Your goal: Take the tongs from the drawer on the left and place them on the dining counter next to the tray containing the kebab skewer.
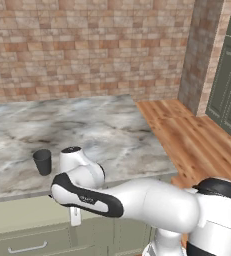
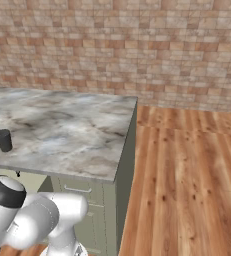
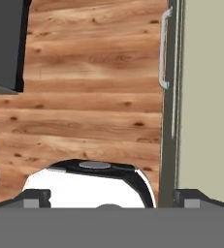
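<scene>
My gripper hangs fingers-down in front of the sage-green cabinets, just below the edge of the marbled top. In the hand view the gripper is open, its two dark tips far apart with nothing between them. That view looks down the cabinet face: a green drawer front with a slim silver bar handle runs along the right. A drawer front with a silver handle sits low and left of the hand and is pulled open. The tongs are hidden. The dining counter, blue tray and kebab skewer are out of view.
A small dark cup stands near the front edge of the marbled top over the cabinets, also seen as the cup. Wood floor spreads to the right. A dark grey counter or appliance top stands across the floor from the drawer.
</scene>
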